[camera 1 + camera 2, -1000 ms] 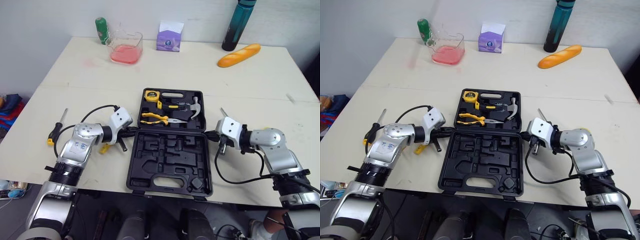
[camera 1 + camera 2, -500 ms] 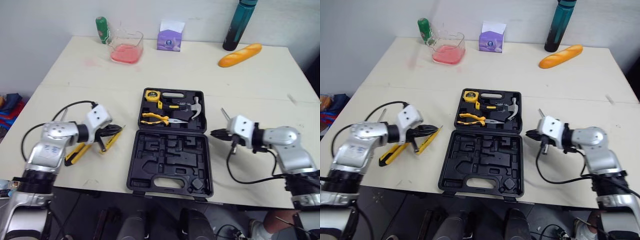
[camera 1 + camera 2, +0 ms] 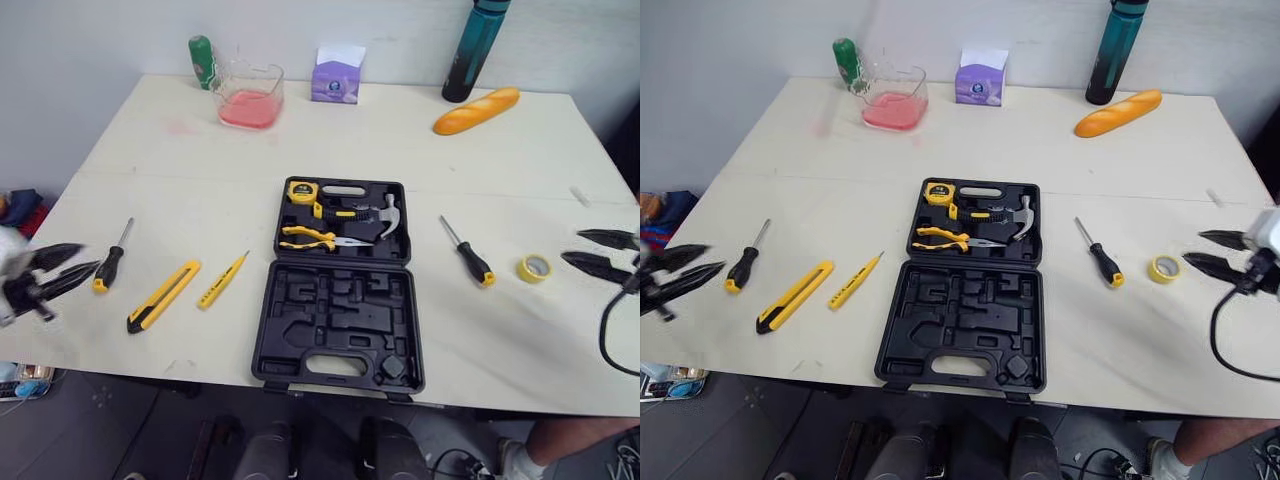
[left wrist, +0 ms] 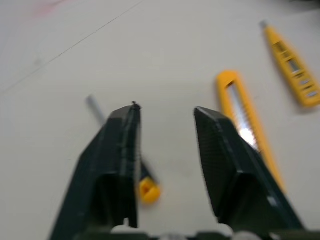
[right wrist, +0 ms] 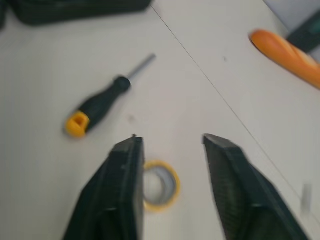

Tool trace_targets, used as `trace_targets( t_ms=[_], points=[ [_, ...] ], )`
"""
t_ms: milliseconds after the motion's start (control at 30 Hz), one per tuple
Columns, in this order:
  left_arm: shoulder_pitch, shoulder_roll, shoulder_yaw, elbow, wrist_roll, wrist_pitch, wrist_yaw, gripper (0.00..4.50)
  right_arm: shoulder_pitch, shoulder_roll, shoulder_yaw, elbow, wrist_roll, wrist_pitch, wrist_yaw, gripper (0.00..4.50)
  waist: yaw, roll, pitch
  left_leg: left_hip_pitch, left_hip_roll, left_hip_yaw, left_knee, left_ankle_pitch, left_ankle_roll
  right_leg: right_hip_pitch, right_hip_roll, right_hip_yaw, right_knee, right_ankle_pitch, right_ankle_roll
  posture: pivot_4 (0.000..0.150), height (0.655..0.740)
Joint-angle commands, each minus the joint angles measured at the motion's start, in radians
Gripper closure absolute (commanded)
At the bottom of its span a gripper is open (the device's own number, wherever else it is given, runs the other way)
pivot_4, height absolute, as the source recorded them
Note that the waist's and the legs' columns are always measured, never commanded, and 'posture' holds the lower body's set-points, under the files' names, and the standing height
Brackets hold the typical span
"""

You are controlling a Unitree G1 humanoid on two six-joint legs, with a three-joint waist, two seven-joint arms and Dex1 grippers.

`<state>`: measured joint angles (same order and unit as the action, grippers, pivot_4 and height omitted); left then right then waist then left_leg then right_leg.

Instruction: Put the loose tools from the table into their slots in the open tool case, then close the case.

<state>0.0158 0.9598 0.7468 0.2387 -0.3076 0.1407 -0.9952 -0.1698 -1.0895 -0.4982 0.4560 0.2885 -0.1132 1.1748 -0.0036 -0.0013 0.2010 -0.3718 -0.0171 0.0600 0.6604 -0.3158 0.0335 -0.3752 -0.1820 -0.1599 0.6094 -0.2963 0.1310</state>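
Note:
The open black tool case (image 3: 340,330) lies mid-table; its far half holds a tape measure (image 3: 301,191), pliers (image 3: 310,236) and a hammer (image 3: 392,212), its near half has bare slots. To its left lie a screwdriver (image 3: 108,265), a yellow utility knife (image 3: 163,296) and a yellow test pen (image 3: 222,280). To its right lie a second screwdriver (image 3: 468,254) and a yellow tape roll (image 3: 534,267). My left gripper (image 3: 85,258) is open beside the left screwdriver (image 4: 148,190). My right gripper (image 3: 573,246) is open just right of the tape roll (image 5: 172,192).
Along the table's far edge stand a green bottle (image 3: 203,60), a clear container of pink liquid (image 3: 250,95), a purple box (image 3: 336,75), a teal bottle (image 3: 472,50) and a bread loaf (image 3: 477,110). The case's near half reaches almost to the table's front edge.
Both arms have pulled away from the case's sides, the left far to the left and the right far to the right. Both grippers went from shut to open.

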Motion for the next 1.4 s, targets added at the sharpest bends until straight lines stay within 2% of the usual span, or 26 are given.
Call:
trace_targets(
  t_ms=[33,67,100,233,367,633,833,967,1067,1133,1200,1333,1400],
  points=[
    [0.036,0.045,0.194,0.18,-0.009,-0.098,0.087,0.73,0.05,-0.058,-0.131,0.165,-0.061,-0.128,-0.157,0.41,-0.001,0.0,0.0,0.0,0.0,0.0,0.0,0.0,0.0,0.0,0.0,0.0,0.0,0.0,0.0,0.15,0.74],
    [0.041,0.049,0.209,0.205,-0.013,-0.114,0.097,0.26,0.054,-0.063,-0.135,0.195,-0.071,-0.15,-0.183,0.0,-0.001,0.0,0.0,0.0,0.0,0.001,0.0,-0.001,0.001,0.0,0.0,0.0,-0.001,0.0,0.0,0.15,0.74],
    [0.058,0.06,0.226,0.265,0.004,-0.144,0.134,0.1,0.037,-0.054,-0.164,0.228,-0.049,-0.135,-0.232,0.0,-0.002,0.0,0.0,0.0,0.0,0.002,0.0,-0.002,0.001,-0.001,-0.001,0.001,-0.002,0.0,0.0,0.15,0.74],
    [0.102,0.119,0.279,0.545,0.046,-0.287,0.296,0.1,0.047,-0.036,-0.208,0.295,-0.035,-0.146,-0.322,0.0,-0.01,0.0,0.0,0.003,0.0,0.003,0.0,-0.006,0.0,0.0,-0.002,0.002,-0.004,0.0,0.0,0.15,0.74],
    [0.116,0.163,0.269,0.688,0.025,-0.319,0.316,0.1,0.083,-0.031,-0.215,0.308,-0.052,-0.155,-0.388,0.0,-0.025,0.0,0.0,0.002,0.003,0.004,0.0,-0.009,-0.004,-0.001,-0.001,0.002,-0.003,0.0,0.0,0.15,0.74],
    [0.084,0.187,0.225,0.773,-0.01,-0.356,0.284,0.1,0.148,-0.013,-0.195,0.273,-0.065,-0.137,-0.472,0.0,-0.024,0.0,0.0,0.003,0.003,0.005,0.0,-0.009,-0.003,-0.001,-0.002,0.002,-0.002,0.0,0.0,0.15,0.74],
    [0.042,0.195,0.188,0.794,-0.03,-0.401,0.22,0.1,0.16,-0.003,-0.171,0.262,-0.048,-0.157,-0.409,0.0,-0.026,0.0,0.0,0.003,0.003,0.005,0.0,-0.009,-0.002,-0.001,-0.001,0.002,-0.001,0.0,0.0,0.15,0.74],
    [0.024,0.193,0.177,0.791,-0.041,-0.423,0.198,0.1,0.143,0.02,-0.164,0.232,0.002,-0.151,-0.32,0.0,-0.03,0.0,0.0,0.003,0.003,0.006,0.0,-0.008,0.0,-0.001,-0.001,0.003,-0.001,0.0,0.0,0.15,0.74],
    [0.014,0.185,0.152,0.75,-0.051,-0.39,0.153,0.1,0.145,0.064,-0.144,0.112,0.103,-0.051,-0.192,0.0,-0.031,0.0,0.0,0.003,0.003,0.006,0.0,-0.008,0.0,-0.001,-0.001,0.003,0.0,0.0,0.0,0.15,0.74],
    [0.009,0.177,0.134,0.699,-0.065,-0.354,0.118,0.1,0.137,0.083,-0.13,0.036,0.133,0.002,-0.174,0.0,-0.028,0.0,0.0,0.003,0.004,0.006,0.0,-0.008,0.0,-0.001,0.0,0.003,0.001,0.0,0.0,0.15,0.74],
    [0.016,0.156,0.115,0.587,-0.083,-0.292,0.108,0.1,0.138,0.108,-0.105,-0.078,0.203,0.076,-0.114,0.0,-0.026,0.0,0.0,0.003,0.004,0.006,0.0,-0.008,0.001,-0.001,-0.001,0.003,0.001,0.0,0.0,0.15,0.74],
    [0.026,0.111,0.133,0.398,-0.133,-0.139,0.165,0.1,0.139,0.135,-0.065,-0.21,0.24,0.123,-0.066,0.0,-0.022,0.0,0.0,0.003,0.004,0.005,0.0,-0.008,0.001,-0.001,-0.001,0.003,0.001,0.0,0.0,0.15,0.74],
    [0.05,0.09,0.114,0.225,-0.183,0.041,0.187,0.1,0.092,0.172,-0.027,-0.283,0.273,0.148,-0.074,0.0,-0.022,-0.001,0.0,0.003,0.004,0.005,0.0,-0.008,0.0,-0.001,0.0,0.003,0.0,0.0,0.0,0.15,0.74]
  ],
)
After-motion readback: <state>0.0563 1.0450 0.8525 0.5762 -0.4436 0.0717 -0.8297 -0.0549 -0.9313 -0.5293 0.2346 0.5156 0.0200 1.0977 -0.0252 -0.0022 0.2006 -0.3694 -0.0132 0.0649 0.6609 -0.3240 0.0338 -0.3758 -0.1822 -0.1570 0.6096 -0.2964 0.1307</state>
